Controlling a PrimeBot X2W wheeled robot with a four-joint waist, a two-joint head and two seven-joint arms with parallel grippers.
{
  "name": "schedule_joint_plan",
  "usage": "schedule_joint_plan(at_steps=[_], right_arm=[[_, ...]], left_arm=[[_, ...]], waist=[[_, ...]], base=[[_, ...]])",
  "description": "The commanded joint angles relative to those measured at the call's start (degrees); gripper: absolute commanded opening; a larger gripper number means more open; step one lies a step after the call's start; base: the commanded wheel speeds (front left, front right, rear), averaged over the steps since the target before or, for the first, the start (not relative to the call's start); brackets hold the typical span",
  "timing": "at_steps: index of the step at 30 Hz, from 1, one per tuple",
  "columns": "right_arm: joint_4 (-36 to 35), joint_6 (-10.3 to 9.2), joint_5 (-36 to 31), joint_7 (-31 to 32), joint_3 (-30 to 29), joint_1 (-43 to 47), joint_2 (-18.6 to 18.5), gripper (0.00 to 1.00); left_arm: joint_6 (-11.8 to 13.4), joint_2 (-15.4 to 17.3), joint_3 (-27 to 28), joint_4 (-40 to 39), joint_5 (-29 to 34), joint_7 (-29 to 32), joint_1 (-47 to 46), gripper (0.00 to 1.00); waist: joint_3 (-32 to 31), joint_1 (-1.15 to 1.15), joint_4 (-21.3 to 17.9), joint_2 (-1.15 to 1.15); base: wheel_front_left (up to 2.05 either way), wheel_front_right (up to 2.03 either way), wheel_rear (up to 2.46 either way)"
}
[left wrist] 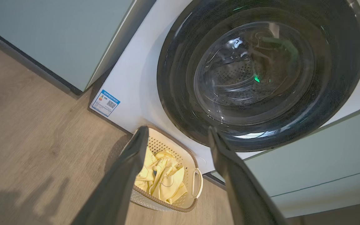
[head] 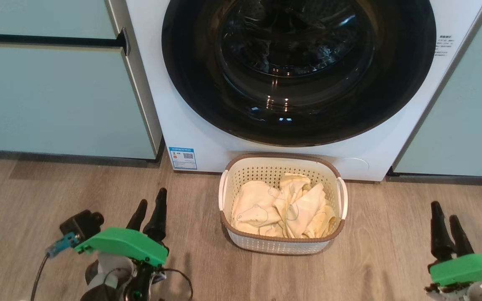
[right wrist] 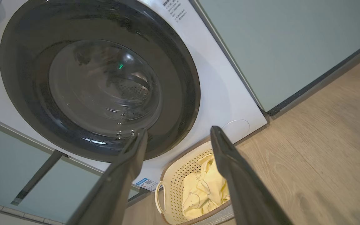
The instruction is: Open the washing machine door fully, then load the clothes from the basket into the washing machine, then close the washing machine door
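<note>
My left gripper (head: pixel 152 196) and right gripper (head: pixel 444 210), at the bottom corners, gape wide and empty. Top centre, the washing machine door (head: pixel 298 71) is shut, so the clothes (head: pixel 285 207) lie in the basket (head: pixel 280 155).

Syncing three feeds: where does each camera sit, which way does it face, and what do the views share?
Head view: on the head, facing forward and down at the washing machine door and basket; left gripper lower left, right gripper lower right.
Left wrist view: on the left wrist, facing door and basket from their left, between its fingers.
Right wrist view: on the right wrist, same, from their right, between its fingers.
Shared: all three show the door, basket, clothes.
</note>
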Motion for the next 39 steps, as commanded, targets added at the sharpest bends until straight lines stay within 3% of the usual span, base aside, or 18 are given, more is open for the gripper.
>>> schedule_joint_plan(at_steps=[1, 24, 39], right_arm=[[-2.5, 0.14, -3.0, -0.9, 0.9, -3.7, -1.2, 1.00], [-4.3, 0.17, -25.7, -4.8, 2.6, -5.4, -1.7, 1.00], [-5.3, 0.20, -36.7, -7.2, 1.5, -6.1, -1.7, 1.00]], left_arm=[[0.3, 0.9, 0.8, -2.4, 2.7, -0.9, -3.5, 1.00], [3.1, 2.2, -2.5, -5.0, 22.2, -4.8, -6.2, 1.00], [4.1, 2.8, -2.4, -5.5, 30.5, -7.2, -7.9, 1.00]], waist=[[0.0, 0.00, 0.0, 0.00], [0.0, 0.00, -0.1, 0.00], [0.0, 0.00, -0.2, 0.00]], base=[[0.00, 0.00, 0.00], [0.00, 0.00, 0.00], [0.00, 0.00, 0.00]])
